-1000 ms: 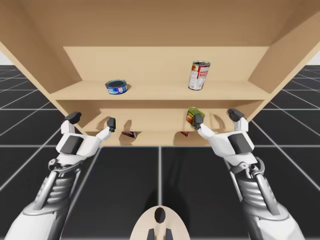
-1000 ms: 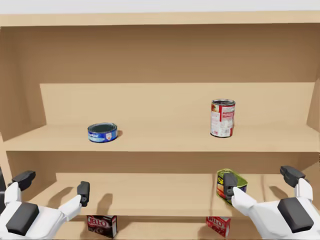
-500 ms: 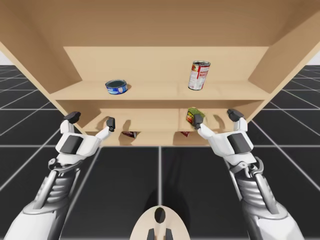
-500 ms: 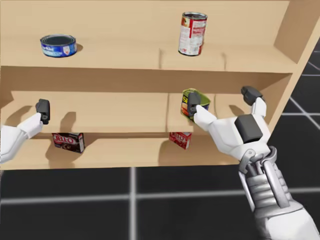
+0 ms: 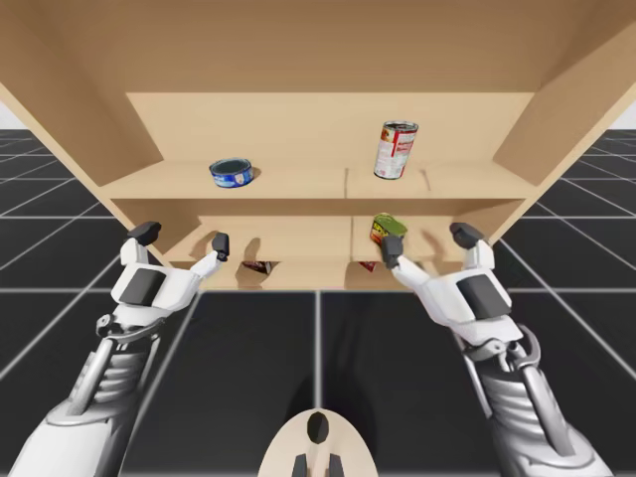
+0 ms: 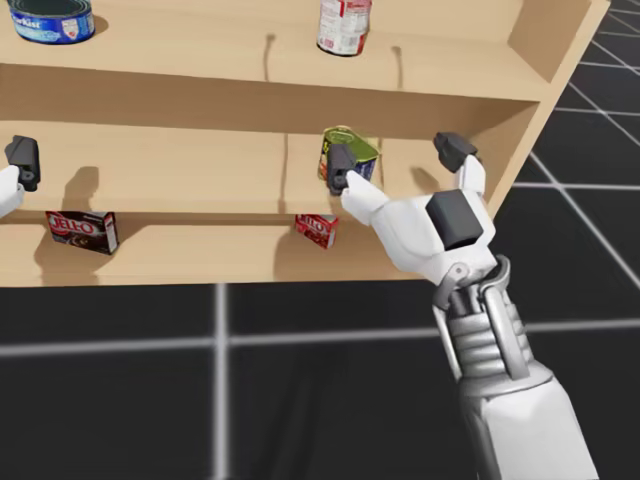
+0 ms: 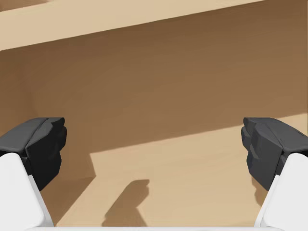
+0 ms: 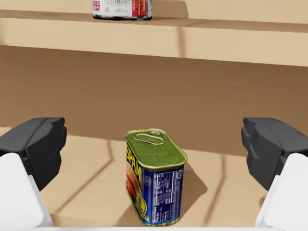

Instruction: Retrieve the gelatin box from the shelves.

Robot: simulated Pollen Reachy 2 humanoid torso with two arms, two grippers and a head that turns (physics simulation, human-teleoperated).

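A small red box [image 6: 316, 230] lies on the bottom shelf, peeking out under the middle board [image 5: 367, 265]. A dark box [image 6: 82, 231] lies further left on the same shelf. My right gripper [image 6: 395, 157] is open in front of the middle shelf, above and right of the red box. A green-topped rectangular can [image 8: 155, 175] stands ahead of my right gripper [image 8: 154, 144], between its spread fingers but untouched. My left gripper [image 5: 182, 237] is open at the middle shelf's left end, facing bare board [image 7: 192, 183].
A flat blue can [image 5: 232, 172] and a tall red-and-white can [image 5: 397, 149] stand on the upper shelf. The wooden shelf unit [image 5: 556, 109] has side walls slanting outward. Black gridded floor [image 6: 300, 380] lies in front.
My head has turned down and to the right. My right gripper has shifted slightly left and lower by the green-topped can. The left arm has not moved.
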